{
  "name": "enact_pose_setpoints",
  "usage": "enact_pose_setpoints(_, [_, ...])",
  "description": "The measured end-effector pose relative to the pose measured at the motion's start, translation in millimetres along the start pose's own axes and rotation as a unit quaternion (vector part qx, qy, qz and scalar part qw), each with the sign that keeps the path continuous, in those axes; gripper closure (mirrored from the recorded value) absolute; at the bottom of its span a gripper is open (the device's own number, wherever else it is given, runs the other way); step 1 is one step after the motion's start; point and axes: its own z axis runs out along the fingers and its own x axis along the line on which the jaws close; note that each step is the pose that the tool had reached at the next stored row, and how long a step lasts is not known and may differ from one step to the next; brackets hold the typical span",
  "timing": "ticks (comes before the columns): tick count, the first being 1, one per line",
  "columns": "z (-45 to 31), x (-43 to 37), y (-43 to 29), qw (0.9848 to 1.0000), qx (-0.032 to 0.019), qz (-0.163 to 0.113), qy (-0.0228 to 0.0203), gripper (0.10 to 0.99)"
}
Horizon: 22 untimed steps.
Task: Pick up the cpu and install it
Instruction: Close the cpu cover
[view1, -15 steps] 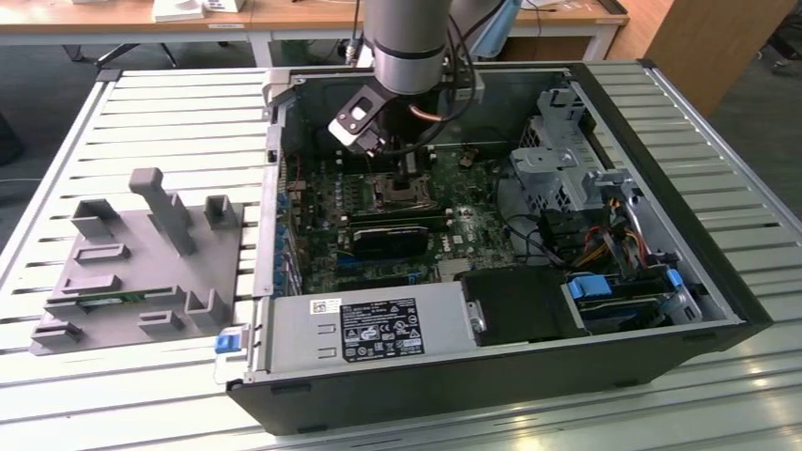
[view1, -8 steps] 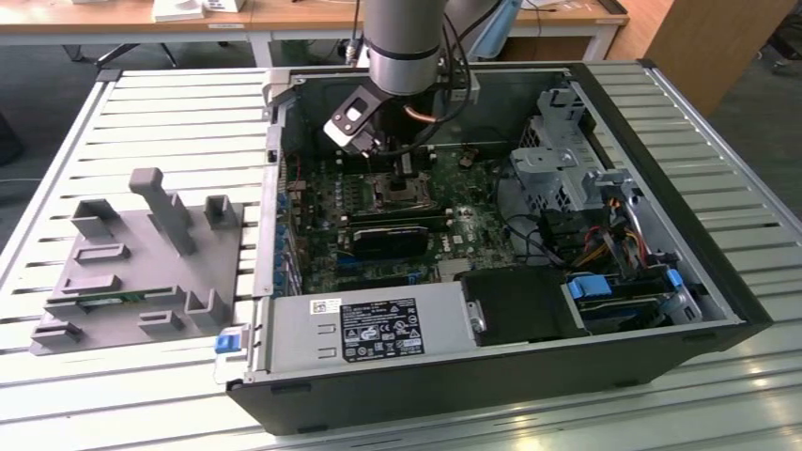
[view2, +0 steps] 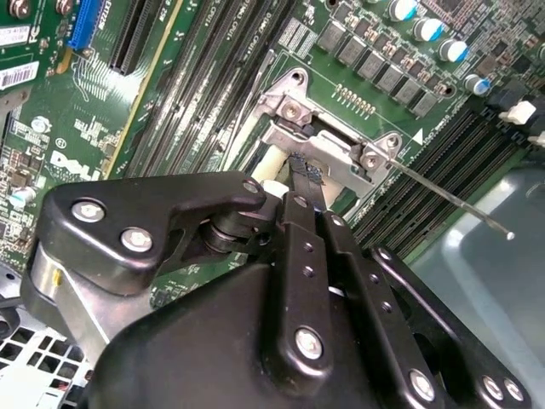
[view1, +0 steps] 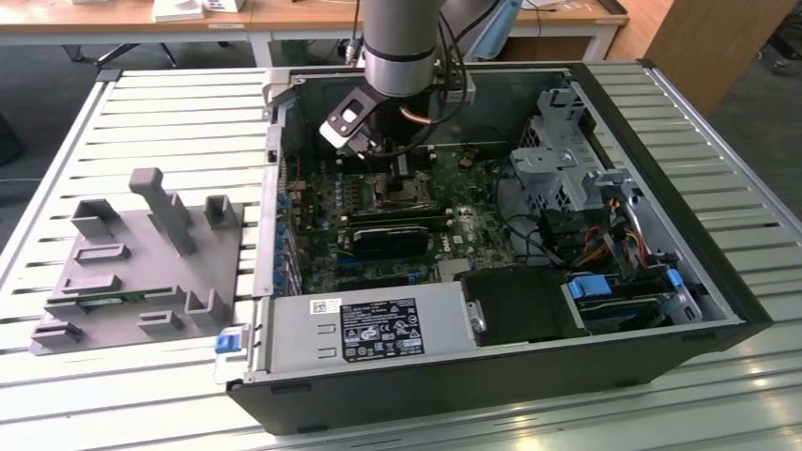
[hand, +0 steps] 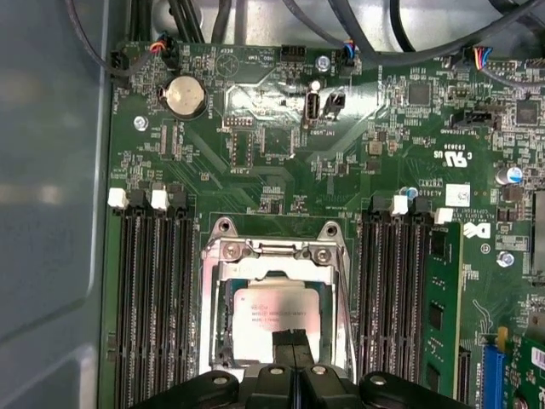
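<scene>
The hand (hand: 294, 341) reaches down into the open computer case (view1: 501, 390), and its two black fingers (view2: 305, 204) are pressed together with no gap visible between them; nothing is clamped there. The fingertips sit over one edge of the cpu (hand: 271, 313), and we cannot tell whether they touch its silver top or hover just above it. The cpu lies flat inside the socket frame (hand: 277, 251), its pale rim square to the metal surround. In the second wrist view a thin retention lever (view2: 451, 204) juts out from the frame with its hooked end free; we judge it unlatched. Black memory slots (hand: 153, 290) flank the socket on both sides, and a green memory stick (hand: 438, 294) stands in one of them. On the exterior view's left a grey parts fixture (view1: 138, 272) rests on the slatted tabletop (view1: 163, 113), beside the case. We judge the hand to be empty and the cpu to be in the socket. Any further move calls for a straight vertical path, no sideways drag across the socket, and a check that the chip sits level before force is applied.
</scene>
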Motion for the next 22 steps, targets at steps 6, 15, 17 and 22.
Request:
enact_pose_setpoints(6, [1.3, -0.2, -4.2, 1.0, 0.0, 0.0, 0.0, 0.98])
enact_pose_setpoints(15, [3.7, -0.1, -6.9, 1.0, 0.0, 0.0, 0.0, 0.98])
enact_pose_setpoints(17, [4.7, -0.2, -6.9, 1.0, 0.0001, 0.0, 0.0, 0.98])
enact_pose_setpoints(22, [7.4, -0.2, -7.0, 1.0, 0.0, 0.0, 0.0, 0.98])
